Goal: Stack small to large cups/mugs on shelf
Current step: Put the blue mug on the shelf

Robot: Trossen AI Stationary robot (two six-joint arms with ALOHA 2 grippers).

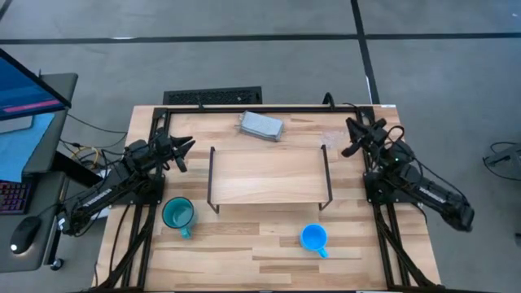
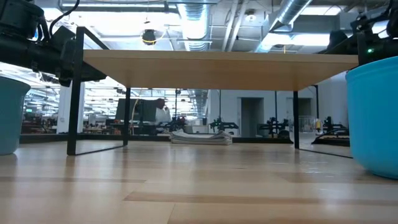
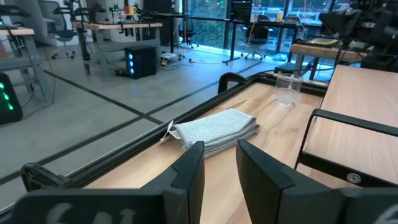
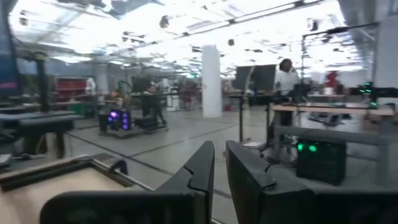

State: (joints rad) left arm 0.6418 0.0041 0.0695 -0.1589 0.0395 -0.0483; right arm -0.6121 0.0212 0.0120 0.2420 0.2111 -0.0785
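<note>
The shelf (image 1: 269,175) is a light-wood board on dark wire legs at the table's middle; it also shows in the low view (image 2: 217,68). The teal mug (image 1: 177,215) stands upright on the table near the shelf's near left corner. The blue mug (image 1: 313,238) stands on the table near the shelf's near right corner. The clear cup (image 3: 287,89) stands upright on the table by the shelf's far right corner. My left gripper (image 1: 183,150) is open and empty above the table's left side. My right gripper (image 1: 352,137) is empty at the far right, its fingers a narrow gap apart.
A grey folded block (image 1: 260,125) lies on the table behind the shelf and shows in the left wrist view (image 3: 217,130). A dark frame rail (image 1: 244,107) runs along the table's far edge. A desk with a monitor (image 1: 24,89) stands left of the table.
</note>
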